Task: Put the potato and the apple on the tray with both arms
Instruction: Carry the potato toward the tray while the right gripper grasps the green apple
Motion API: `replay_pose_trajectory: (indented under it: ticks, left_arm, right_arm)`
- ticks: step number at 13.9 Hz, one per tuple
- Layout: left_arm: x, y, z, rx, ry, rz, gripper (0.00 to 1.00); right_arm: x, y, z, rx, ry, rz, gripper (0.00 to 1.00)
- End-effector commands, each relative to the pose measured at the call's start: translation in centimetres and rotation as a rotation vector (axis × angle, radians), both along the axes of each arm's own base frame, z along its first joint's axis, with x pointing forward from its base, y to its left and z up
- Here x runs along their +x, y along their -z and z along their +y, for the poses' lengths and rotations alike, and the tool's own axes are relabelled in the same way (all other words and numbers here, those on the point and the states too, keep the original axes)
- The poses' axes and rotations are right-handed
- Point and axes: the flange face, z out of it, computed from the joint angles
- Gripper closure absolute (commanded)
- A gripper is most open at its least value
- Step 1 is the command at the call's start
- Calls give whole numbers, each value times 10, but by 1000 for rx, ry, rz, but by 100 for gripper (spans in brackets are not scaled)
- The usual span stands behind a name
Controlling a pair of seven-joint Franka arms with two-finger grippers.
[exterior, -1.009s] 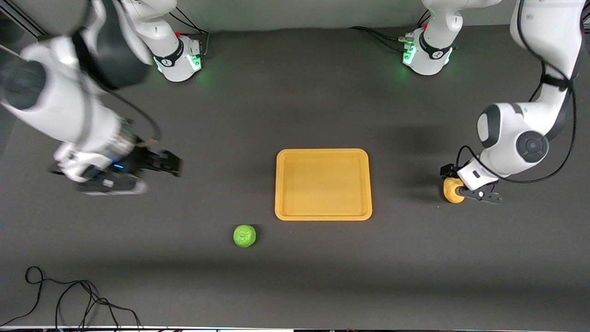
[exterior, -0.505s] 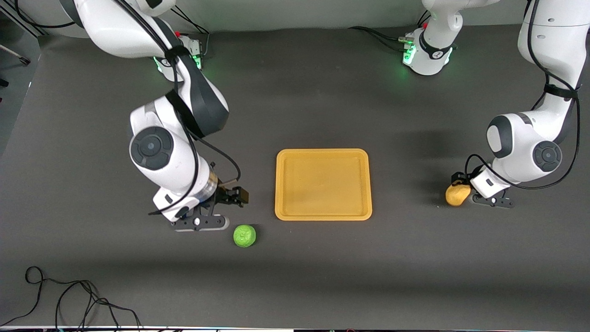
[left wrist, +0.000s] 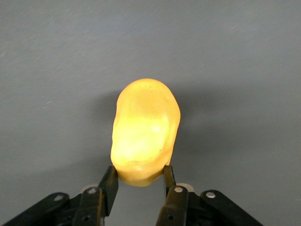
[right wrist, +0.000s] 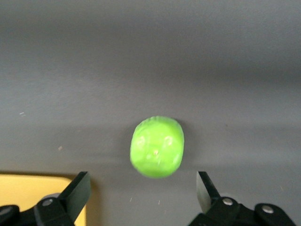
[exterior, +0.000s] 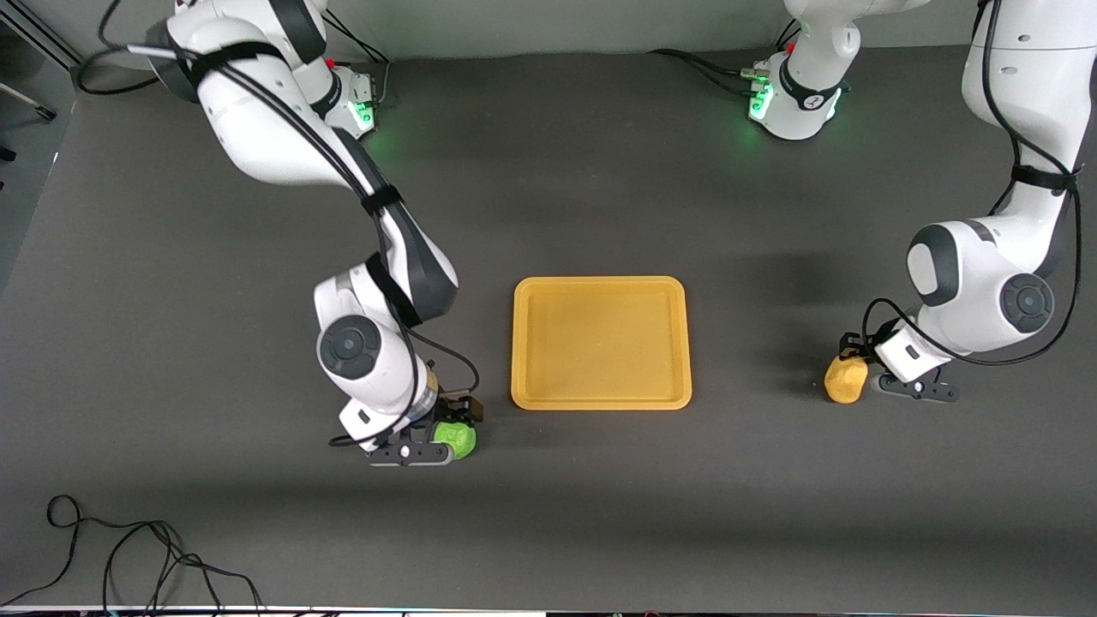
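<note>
The yellow-tan potato [exterior: 844, 380] is toward the left arm's end of the table, apart from the yellow-orange tray [exterior: 602, 398]. My left gripper [exterior: 864, 374] is shut on one end of it. In the left wrist view the fingertips [left wrist: 109, 182] pinch the potato [left wrist: 146, 129], close to the table surface. The green apple [exterior: 458, 440] lies on the table near the tray's corner, nearer to the front camera. My right gripper [exterior: 441, 433] is low over it and open. In the right wrist view the apple [right wrist: 156, 147] lies just past the open right gripper [right wrist: 142, 186].
The tray is empty in the middle of the table; its corner shows in the right wrist view [right wrist: 28, 197]. A black cable [exterior: 128, 557] loops at the table's near edge toward the right arm's end. Both bases glow green along the top.
The right arm swung in from its end of the table and came down over the apple. The left gripper carried the potato a little toward the front camera.
</note>
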Motion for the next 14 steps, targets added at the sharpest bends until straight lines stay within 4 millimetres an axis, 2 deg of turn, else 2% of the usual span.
replay_pose_trajectory:
  ticks: [1,2,4,5,7,8,9,10,12,14]
  left_arm:
    - [20,-59,-74,-39,-112,69,100]
    - [20,-71,-111,-46,-149,82,100]
    - [9,-72,-189,-28,-258,111,100]
    - [2,-68,-216,-20,-264,114,100]
    - [-16,-52,-258,-8,-271,123,100]
    - [-23,-48,-276,-4,-297,120,100]
    - [-27,-45,-286,1,-308,122,100]
    - [-35,-37,-293,9,-300,135,100]
    - [-41,-31,-298,17,-294,147,100]
    - [-42,-21,-300,23,-305,157,99]
  right_arm:
    - [4,20,1,-24,-11,-33,0]
    - [4,34,2,-23,-11,-34,0]
    - [4,52,1,-20,-12,-45,0]
    - [4,59,1,-20,-12,-45,0]
    - [3,75,-1,-23,-11,-35,0]
    - [3,79,-3,-25,-8,-30,12]
    - [3,80,-3,-26,-8,-29,34]
    - [3,79,-3,-27,-10,-29,47]
    - [6,64,-5,-21,-3,-39,51]
    - [5,26,-8,-29,4,-14,52]
